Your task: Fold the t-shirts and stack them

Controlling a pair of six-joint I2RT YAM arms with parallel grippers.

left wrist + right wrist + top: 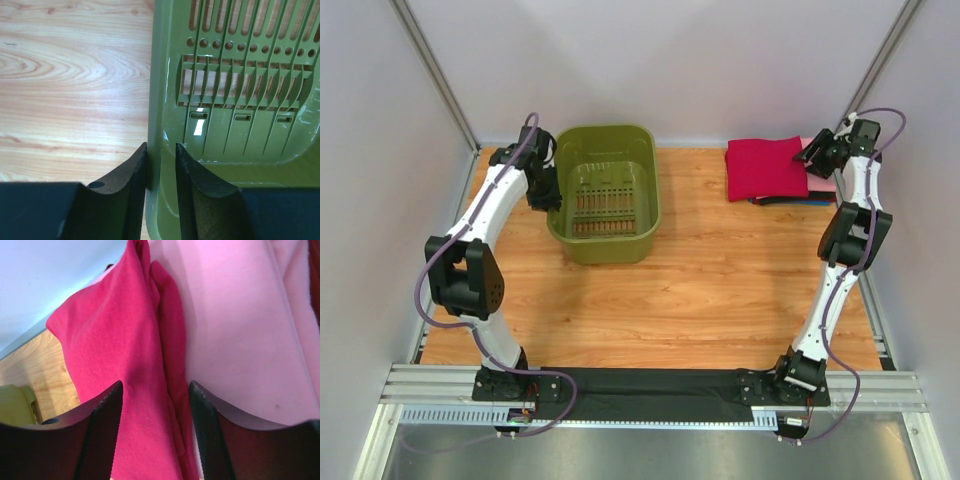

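Surface (720, 290): wood-grain board, walled by pale panels. Basket (605, 250): olive plastic with a slotted floor, standing upright at far left-centre, nothing in it. Red tee (765, 168): folded to a rough square and lying on top of the stack at the far right corner, well apart from the basket. Pink tee (240, 340): folded and directly under the red one, showing past its right side. Thin dark edges of further folded cloth show under the stack's near side; their colours are too slight to name. Left hand (161, 150): set over the basket's left wall, one finger (132, 195) outside and the other inside, both close against the plastic; cannot tell whether they grip or merely flank it. Right hand (155, 385): low over the stack's right side, fingers apart and astride the red tee's folded edge, with the pink cloth just beside the right finger. Black cloth strip (650, 392): lying flat along the near edge between the arm bases.
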